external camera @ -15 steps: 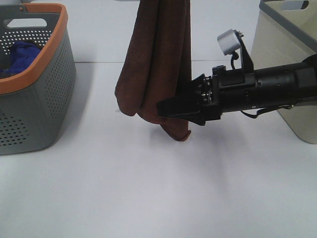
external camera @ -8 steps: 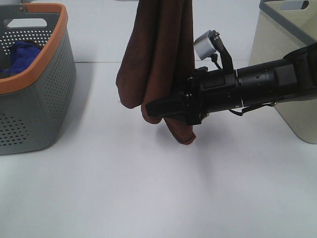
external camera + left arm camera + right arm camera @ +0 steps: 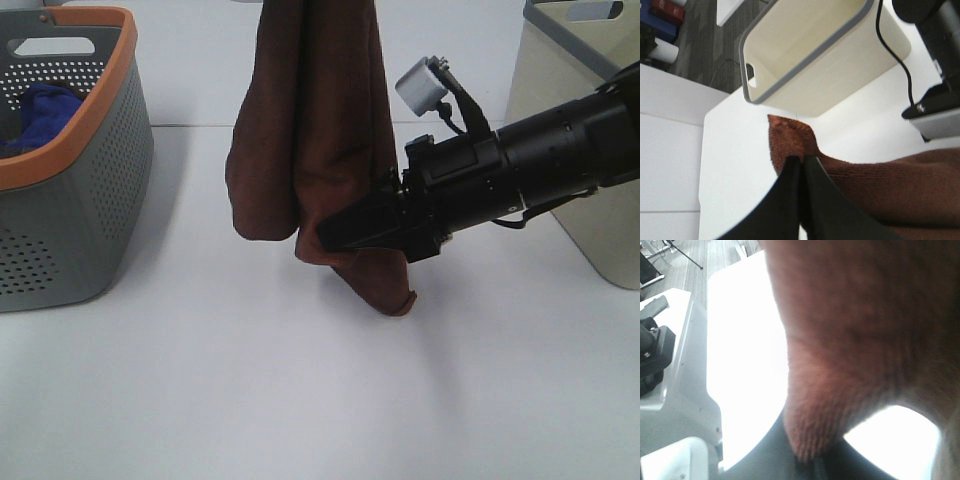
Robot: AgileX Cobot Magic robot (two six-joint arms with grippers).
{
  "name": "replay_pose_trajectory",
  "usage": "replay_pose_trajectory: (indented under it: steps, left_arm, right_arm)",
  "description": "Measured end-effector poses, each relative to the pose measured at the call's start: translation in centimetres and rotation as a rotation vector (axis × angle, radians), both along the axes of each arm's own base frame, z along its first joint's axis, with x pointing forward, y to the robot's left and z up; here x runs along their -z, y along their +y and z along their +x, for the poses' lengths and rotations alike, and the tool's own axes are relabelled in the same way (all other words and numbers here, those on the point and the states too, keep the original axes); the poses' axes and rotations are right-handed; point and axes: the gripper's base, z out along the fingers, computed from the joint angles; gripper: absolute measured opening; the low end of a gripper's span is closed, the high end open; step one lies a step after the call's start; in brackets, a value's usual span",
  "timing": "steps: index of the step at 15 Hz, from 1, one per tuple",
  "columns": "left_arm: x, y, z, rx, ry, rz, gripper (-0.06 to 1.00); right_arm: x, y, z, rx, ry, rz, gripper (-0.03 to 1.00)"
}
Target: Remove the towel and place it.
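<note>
The dark reddish-brown towel (image 3: 320,130) hangs in long folds from above the top edge of the exterior view, its lowest tip just over the white table. My right gripper (image 3: 332,232) reaches in from the right and is shut on the towel's lower folds. In the right wrist view the towel (image 3: 855,315) fills most of the picture, and a fold is pinched between the dark jaws of my right gripper (image 3: 810,467). In the left wrist view my left gripper (image 3: 801,161) is shut on a hemmed corner of the towel (image 3: 880,185). The left gripper is out of the exterior view.
A grey perforated basket with an orange rim (image 3: 105,95) stands at the left and holds a blue cloth (image 3: 40,110). A beige bin with a grey rim (image 3: 570,110) stands at the right, its open inside seen as the beige bin (image 3: 815,55). The white table (image 3: 300,400) lies below.
The right gripper's jaws have gone from open around the towel's lower folds to shut on them. The towel's lower tip has swung slightly down and to the right.
</note>
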Motion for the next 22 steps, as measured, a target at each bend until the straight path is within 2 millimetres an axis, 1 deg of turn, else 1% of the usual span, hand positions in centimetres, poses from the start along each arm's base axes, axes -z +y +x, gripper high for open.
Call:
replay_pose_trajectory:
  steps: [1, 2, 3, 4, 5, 6, 7, 8, 11, 14, 16, 18, 19, 20, 21, 22]
  left_arm:
    - [0.4, 0.3, 0.3, -0.032, 0.010, 0.047, 0.00]
    - [1.2, 0.5, 0.7, -0.068, 0.037, 0.096, 0.00]
    - [2.1, 0.6, 1.2, -0.102, 0.061, 0.148, 0.00]
    - [2.9, 0.6, 1.7, -0.136, 0.096, 0.175, 0.00]
    - [3.3, 0.6, 1.9, -0.150, 0.114, 0.184, 0.00]
    - [3.4, 0.6, 1.9, -0.157, 0.124, 0.182, 0.00]
    - [3.5, 0.5, 2.0, -0.183, 0.158, 0.163, 0.00]
    - [3.8, 0.5, 2.1, -0.204, 0.186, 0.151, 0.00]
    - [5.0, 0.2, 2.9, -0.269, 0.254, 0.144, 0.00]
    - [6.2, 0.3, 4.0, -0.411, 0.315, 0.135, 0.00]
    - [7.1, 0.2, 5.3, -0.486, 0.282, 0.115, 0.00]
    - [8.4, -0.6, 6.9, -0.503, 0.220, 0.082, 0.00]
    - [9.2, -0.9, 8.0, -0.512, 0.188, 0.063, 0.00]
    - [9.9, -0.9, 9.2, -0.529, 0.159, 0.022, 0.00]
    - [10.6, 0.0, 11.5, -0.577, 0.096, -0.067, 0.00]
    - [10.7, 1.4, 13.0, -0.615, 0.048, -0.110, 0.00]
  right_arm:
    - [-0.7, -0.4, -0.4, 0.001, 0.010, -0.046, 0.00]
    - [-1.5, -0.8, -0.9, 0.011, 0.011, -0.094, 0.00]
    - [-2.0, -1.1, -1.2, 0.016, 0.010, -0.120, 0.00]
    - [-2.9, -1.6, -1.6, 0.043, 0.002, -0.162, 0.00]
    - [-4.1, -2.2, -2.0, 0.067, -0.029, -0.202, 0.00]
    - [-5.4, -2.8, -2.6, 0.084, -0.086, -0.244, 0.00]
    - [-8.0, -4.0, -3.4, 0.118, -0.233, -0.316, 0.00]
    - [-8.8, -4.4, -3.5, 0.133, -0.297, -0.346, 0.00]
    - [-9.2, -4.9, -3.2, 0.136, -0.388, -0.415, 0.00]
    - [-9.7, -5.4, -2.4, 0.170, -0.504, -0.470, 0.00]
    - [-10.1, -5.6, -1.2, 0.199, -0.607, -0.509, 0.00]
    - [-9.6, -5.3, 0.9, 0.203, -0.662, -0.554, 0.00]
    - [-9.4, -5.0, 2.3, 0.200, -0.687, -0.573, 0.00]
    - [-9.4, -4.6, 4.2, 0.206, -0.726, -0.589, 0.00]
    - [-10.1, -4.0, 7.0, 0.226, -0.812, -0.606, 0.00]
    - [-10.8, -3.5, 9.0, 0.228, -0.873, -0.618, 0.00]
